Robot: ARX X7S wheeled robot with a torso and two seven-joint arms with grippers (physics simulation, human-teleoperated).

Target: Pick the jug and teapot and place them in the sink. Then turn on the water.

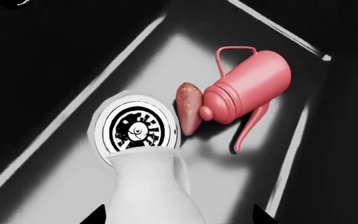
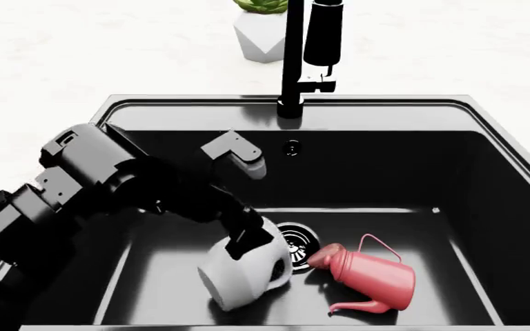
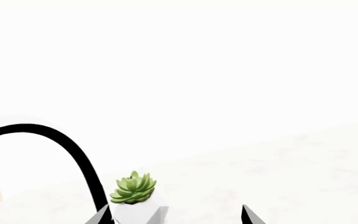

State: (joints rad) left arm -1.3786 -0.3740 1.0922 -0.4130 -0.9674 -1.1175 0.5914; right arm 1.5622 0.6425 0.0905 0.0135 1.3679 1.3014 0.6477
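The white-grey jug (image 2: 242, 276) lies tilted on the floor of the black sink (image 2: 486, 200), next to the drain (image 2: 295, 247). My left gripper (image 1: 177, 217) is open, one fingertip on each side of the jug (image 1: 151, 189), with a gap on one side. The pink-red teapot (image 2: 375, 277) lies on its side to the jug's right, lid towards the drain. In the left wrist view the teapot (image 1: 251, 86) is beyond the drain (image 1: 135, 129). No water shows at the tap (image 2: 292, 62). My right gripper (image 3: 175, 215) is open and holds nothing.
A reddish-brown oval thing (image 1: 189, 106) rests against the teapot's lid. A white faceted vase with a succulent (image 2: 260, 27) stands on the white counter behind the tap, and the right wrist view shows it (image 3: 135, 205) beside the tap's black curve (image 3: 73, 149).
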